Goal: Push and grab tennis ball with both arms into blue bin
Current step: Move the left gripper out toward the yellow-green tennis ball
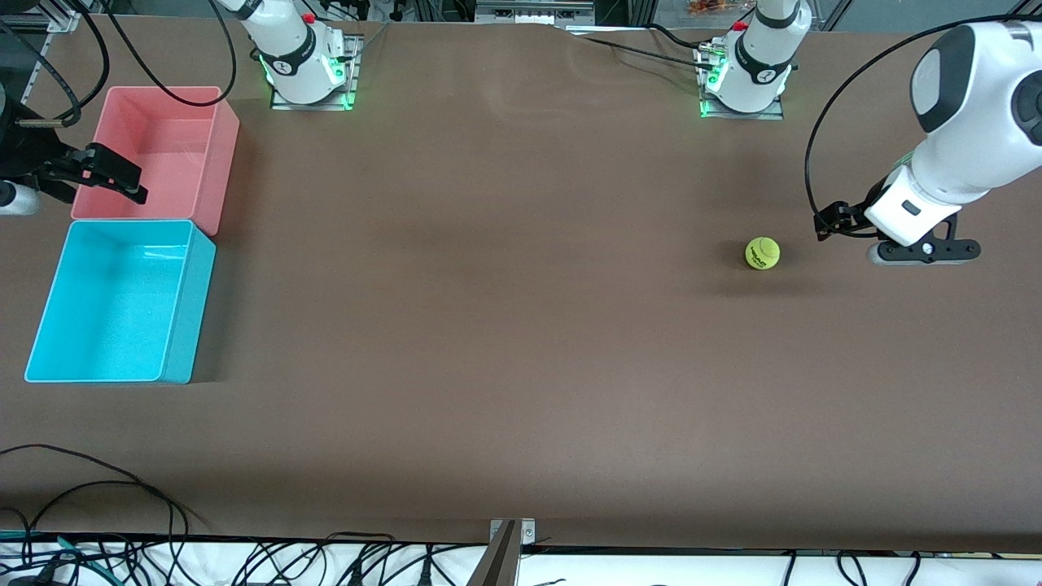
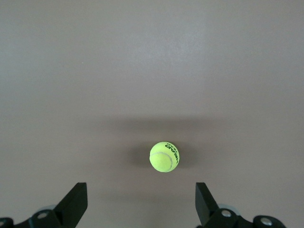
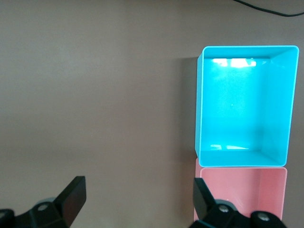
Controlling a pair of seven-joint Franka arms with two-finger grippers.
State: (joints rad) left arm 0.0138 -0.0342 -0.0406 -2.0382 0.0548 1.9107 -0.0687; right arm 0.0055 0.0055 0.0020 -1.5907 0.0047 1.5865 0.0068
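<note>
Ball: 1 tennis ball (image 1: 763, 253) sits on the bare brown table (image 1: 488, 325) toward the left arm's end, touching nothing; it is round, so it has no long axis, and its dark lettering faces up and toward the front camera.
Left gripper: the left gripper (image 2: 141, 209) hangs high over the spot just beside the ball at the table's end, jaws spread wide and empty, the ball (image 2: 164, 156) centred ahead of the gap; in the front view the fingers are mostly hidden under the wrist.
Bins: 2 in all, 1 blue bin (image 1: 122, 301) and 1 pink bin (image 1: 167, 155), touching end to end at the right arm's end, well apart from the ball; the blue bin lies nearer the front camera, its long axis running toward that camera.
Right gripper: the right gripper (image 3: 137, 204) is over the pink bin's edge, jaws wide apart, holding nothing; its arm is cut off by the frame.
Arms: 2, both bases visible.
</note>
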